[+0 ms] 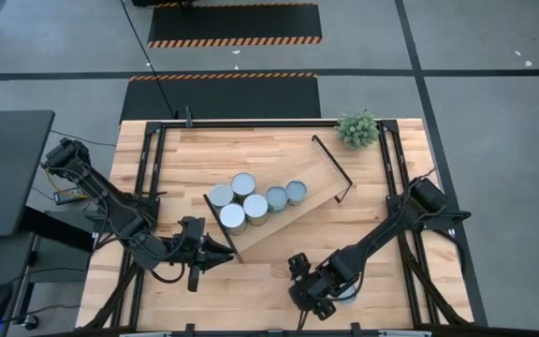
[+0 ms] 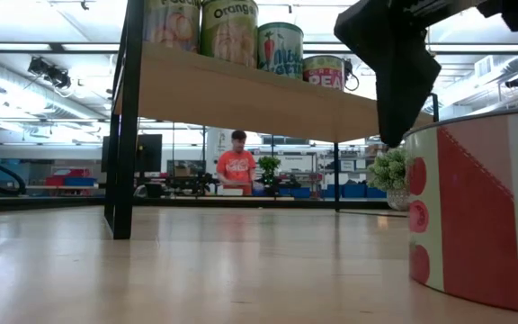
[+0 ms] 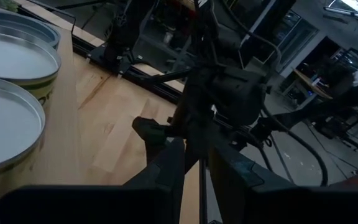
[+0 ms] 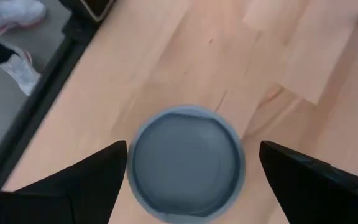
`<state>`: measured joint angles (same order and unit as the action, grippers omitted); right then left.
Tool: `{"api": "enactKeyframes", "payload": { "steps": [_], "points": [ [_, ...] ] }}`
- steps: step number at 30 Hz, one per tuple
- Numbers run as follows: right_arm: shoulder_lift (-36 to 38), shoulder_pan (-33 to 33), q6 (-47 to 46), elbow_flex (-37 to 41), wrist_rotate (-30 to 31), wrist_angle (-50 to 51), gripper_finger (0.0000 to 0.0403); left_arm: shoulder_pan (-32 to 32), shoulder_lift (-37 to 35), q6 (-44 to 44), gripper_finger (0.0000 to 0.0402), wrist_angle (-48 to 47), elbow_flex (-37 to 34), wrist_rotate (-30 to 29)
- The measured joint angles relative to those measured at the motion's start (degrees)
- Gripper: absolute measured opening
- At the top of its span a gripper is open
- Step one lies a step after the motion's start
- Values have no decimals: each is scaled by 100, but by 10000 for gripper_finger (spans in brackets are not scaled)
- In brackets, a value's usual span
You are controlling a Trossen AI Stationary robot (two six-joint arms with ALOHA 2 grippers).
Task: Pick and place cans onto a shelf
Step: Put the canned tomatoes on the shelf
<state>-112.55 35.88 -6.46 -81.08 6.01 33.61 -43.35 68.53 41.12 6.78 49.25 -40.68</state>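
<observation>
The shelf point(image 1: 307, 183), a light-wood plank on black metal end frames, stands slantwise mid-table. Several cans point(image 1: 243, 184) stand on its left half, white and blue-grey tops up; they also show in the low view point(image 2: 232, 31). One more can with a blue-grey top point(image 4: 185, 162) stands on the table near the front edge point(image 1: 347, 294). My right gripper point(image 4: 194, 180) hovers above it, open, one finger on either side, touching nothing. My left gripper point(image 1: 225, 251) is at the shelf's near-left end, its fingers nearly closed, holding nothing. My left gripper has nothing between its two fingers, which stand close together. The fingers come roughly level from the table's left side. The shelf stands on the table.
A small potted plant point(image 1: 357, 129) stands at the far right corner. A black frame rail point(image 1: 148, 168) runs round the tabletop. A person stands in the room beyond the table point(image 2: 237, 164), and shoes show by the table's edge point(image 4: 11, 15). Bare wood lies between the two grippers.
</observation>
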Motion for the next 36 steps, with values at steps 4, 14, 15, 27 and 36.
{"api": "enactKeyframes", "payload": {
  "steps": [4, 14, 15, 27, 36],
  "points": [
    [-31, 0, 87, 35, -152, -58, 373, 0, 1, -4, 78, -1, 0, 3],
    [-525, -10, -134, 50, -154, -257, 358, 0, 0, 9, 78, -24, 0, 4],
    [-550, -26, -183, 50, -188, -251, 350, 0, 1, 22, 78, -23, 0, 6],
    [77, -390, -267, 50, -666, 671, 288, 0, 2, 24, 78, -22, 0, 34],
    [1747, -1170, -400, 50, -447, 1745, 288, 17, 0, 20, 78, -21, 0, 32]
  ]
}}
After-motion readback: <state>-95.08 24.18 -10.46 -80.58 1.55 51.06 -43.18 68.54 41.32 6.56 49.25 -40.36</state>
